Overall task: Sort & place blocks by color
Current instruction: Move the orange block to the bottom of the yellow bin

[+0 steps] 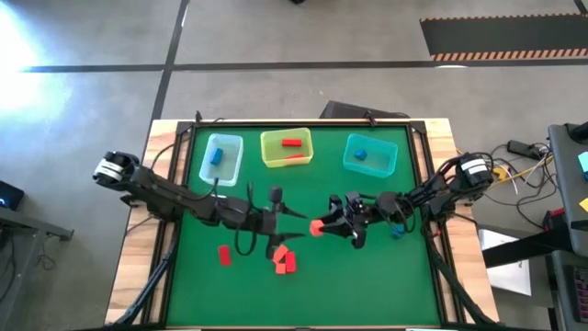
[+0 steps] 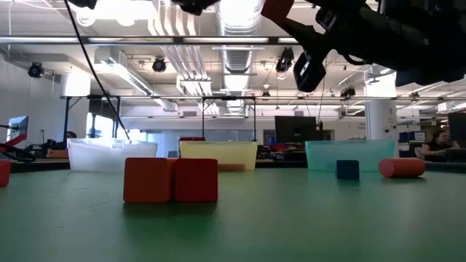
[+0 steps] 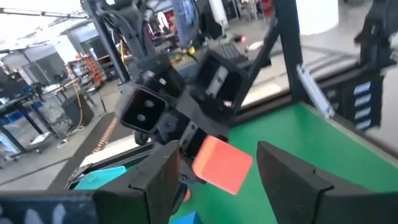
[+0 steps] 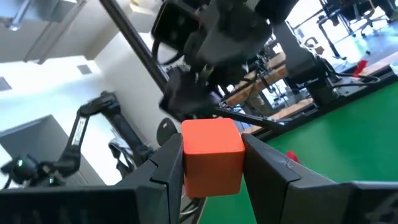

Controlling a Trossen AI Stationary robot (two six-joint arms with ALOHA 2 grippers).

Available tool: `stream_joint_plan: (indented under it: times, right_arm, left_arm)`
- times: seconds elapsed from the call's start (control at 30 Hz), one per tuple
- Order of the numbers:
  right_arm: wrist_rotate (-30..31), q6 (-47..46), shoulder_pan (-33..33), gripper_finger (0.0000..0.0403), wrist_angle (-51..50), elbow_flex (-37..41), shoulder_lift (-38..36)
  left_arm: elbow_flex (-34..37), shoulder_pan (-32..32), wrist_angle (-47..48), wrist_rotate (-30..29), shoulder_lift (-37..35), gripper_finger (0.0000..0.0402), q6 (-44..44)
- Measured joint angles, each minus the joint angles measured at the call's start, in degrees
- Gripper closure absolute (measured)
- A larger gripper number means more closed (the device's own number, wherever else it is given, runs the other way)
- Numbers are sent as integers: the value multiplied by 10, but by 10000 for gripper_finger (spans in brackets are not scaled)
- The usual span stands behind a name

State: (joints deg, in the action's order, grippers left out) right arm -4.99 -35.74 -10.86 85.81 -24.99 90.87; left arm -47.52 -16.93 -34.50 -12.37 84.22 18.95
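While the two arms meet above the middle of the green counter (image 1: 367, 285), the right gripper (image 1: 323, 226) has its jaws clamped on an orange-red cube (image 1: 316, 227), which the right wrist view shows squeezed between the two dark fingers (image 4: 166, 171). Facing it from close by is the left gripper (image 1: 280, 217), jaws partly open with nothing between them; in the left wrist view the held cube (image 3: 222, 164) sits just ahead of that opening, in the other arm's grip, apart from the left fingers (image 3: 163, 177).

Below the left jaws, on the counter, lies a small cluster of red blocks (image 1: 284, 261) touching one another; the low view shows two of them (image 2: 171, 180) side by side. A lone red block (image 1: 223, 255) lies off to the outer side of the left arm, well apart from both jaws. Near the right arm's wrist, a small blue block (image 1: 397, 230) rests on the counter.

Beyond both jaws, along the far edge, stand three bins: a clear bin (image 1: 234, 145) with a blue block (image 1: 216, 156) inside, a yellow bin (image 1: 272, 162) holding a red bar (image 1: 292, 143), and a teal bin (image 1: 387, 147) holding a blue block (image 1: 361, 154).
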Motion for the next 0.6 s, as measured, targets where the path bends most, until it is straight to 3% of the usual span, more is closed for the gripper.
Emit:
stream_joint_plan:
  times: [0.33, 0.6]
  right_arm:
    - [0, -21, 8, 285, 1, 0, 0]
    - [4, -54, 8, 285, 2, -5, 0]
  left_arm:
    - [-26, -1, -7, -47, 57, 109, 62]
    - [-41, -1, -46, -47, 94, 101, 119]
